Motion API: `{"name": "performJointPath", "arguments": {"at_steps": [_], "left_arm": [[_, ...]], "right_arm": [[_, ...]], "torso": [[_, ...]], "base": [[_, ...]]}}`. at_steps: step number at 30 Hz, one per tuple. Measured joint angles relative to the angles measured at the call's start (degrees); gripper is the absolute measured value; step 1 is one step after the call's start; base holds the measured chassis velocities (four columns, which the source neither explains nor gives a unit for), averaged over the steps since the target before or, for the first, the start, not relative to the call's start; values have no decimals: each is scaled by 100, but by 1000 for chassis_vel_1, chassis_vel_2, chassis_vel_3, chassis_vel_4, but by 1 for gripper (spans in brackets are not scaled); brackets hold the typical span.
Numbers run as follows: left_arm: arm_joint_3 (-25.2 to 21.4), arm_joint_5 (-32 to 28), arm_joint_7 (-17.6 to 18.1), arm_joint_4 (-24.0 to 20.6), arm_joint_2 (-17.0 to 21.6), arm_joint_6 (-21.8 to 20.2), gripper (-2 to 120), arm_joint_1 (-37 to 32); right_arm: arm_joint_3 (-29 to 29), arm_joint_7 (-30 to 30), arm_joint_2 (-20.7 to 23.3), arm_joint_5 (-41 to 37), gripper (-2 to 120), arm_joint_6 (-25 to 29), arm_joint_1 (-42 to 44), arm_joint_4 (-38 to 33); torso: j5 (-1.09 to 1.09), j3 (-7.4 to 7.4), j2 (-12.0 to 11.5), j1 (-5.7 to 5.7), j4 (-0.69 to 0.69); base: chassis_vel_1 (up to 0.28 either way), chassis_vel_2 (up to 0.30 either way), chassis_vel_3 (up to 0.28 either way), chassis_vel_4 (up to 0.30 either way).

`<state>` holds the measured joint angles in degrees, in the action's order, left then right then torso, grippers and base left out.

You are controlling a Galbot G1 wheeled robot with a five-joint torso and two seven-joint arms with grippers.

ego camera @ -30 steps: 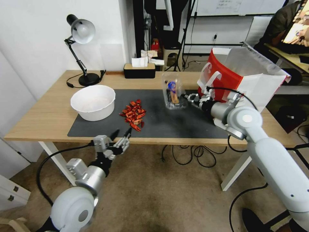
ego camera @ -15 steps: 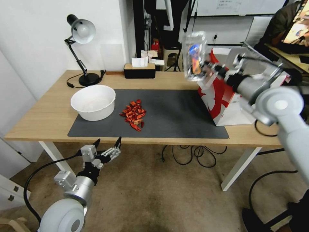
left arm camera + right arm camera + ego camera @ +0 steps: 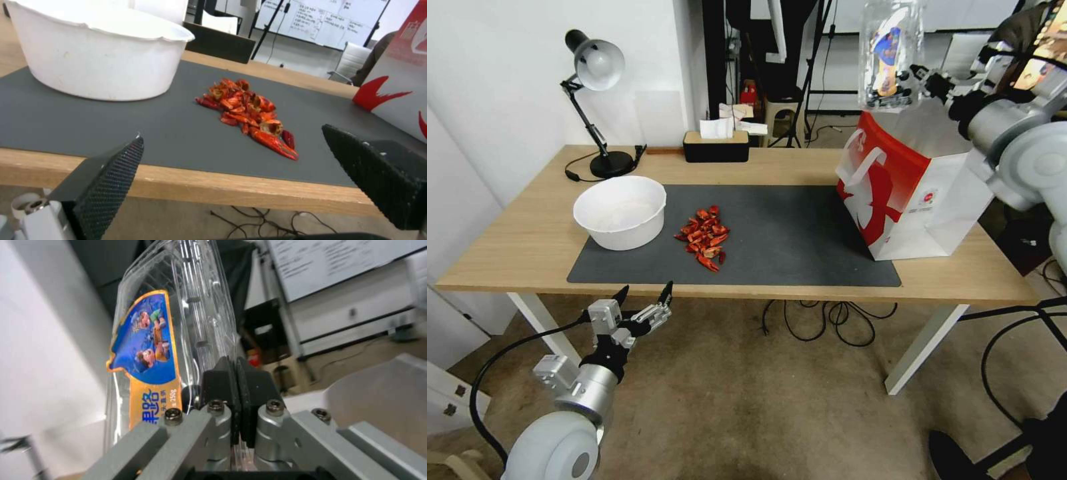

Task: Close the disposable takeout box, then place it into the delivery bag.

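1. Nearest me, at 7 o'clock in the head view, my left gripper [image 3: 644, 298] hovers just off the front edge of the table [image 3: 514, 247], a little above its top, fingers spread wide with nothing between them. From its wrist camera I see the two dark pads [image 3: 113, 173] well apart.
2. On the table lies a dark mat [image 3: 774, 247]. A white bowl [image 3: 620, 212] sits at its 9 o'clock end, and a pile of red shells [image 3: 704, 238] lies near the middle, just beside the bowl.
3. At 3 o'clock, the bag [image 3: 910, 193] stands upright on the mat's right end, mouth open upward.
4. Behind the mat I see a desk lamp [image 3: 594, 73] at 11 o'clock and a black tissue box [image 3: 716, 147] at 12 o'clock.
5. Farthest, at 1 o'clock, my right gripper [image 3: 924, 77] is raised above the bag's mouth. Its pads [image 3: 222, 386] are pressed together on the edge of the box [image 3: 887, 53], which hangs on end in the air, clear of the bag, lid shut, label [image 3: 149, 350] facing sideways.
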<state>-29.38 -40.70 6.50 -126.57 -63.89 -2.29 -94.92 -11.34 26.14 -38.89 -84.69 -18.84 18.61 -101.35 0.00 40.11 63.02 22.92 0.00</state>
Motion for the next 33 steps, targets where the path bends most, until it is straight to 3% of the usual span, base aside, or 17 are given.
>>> {"name": "performJointPath", "arguments": {"at_steps": [8, 18, 33], "left_arm": [[12, -196, -1, -88, -72, -10, 100, -120], [-27, -242, -19, -170, -169, -5, 100, -287], [-68, -250, -45, -232, -205, 54, 100, -376]], "right_arm": [[342, 84, -62, 779, 0, -11, -339, 621], [732, -302, -388, 1628, 0, 52, -670, 1664], [889, -405, -519, 1903, 0, 102, -693, 1921]], "torso": [[0, 0, 0, 0, 1], [0, 1, 0, 0, 1], [-1, 0, 0, 0, 0]], "base": [[0, 0, 0, 0], [0, 0, 0, 0], [0, 0, 0, 0]]}}
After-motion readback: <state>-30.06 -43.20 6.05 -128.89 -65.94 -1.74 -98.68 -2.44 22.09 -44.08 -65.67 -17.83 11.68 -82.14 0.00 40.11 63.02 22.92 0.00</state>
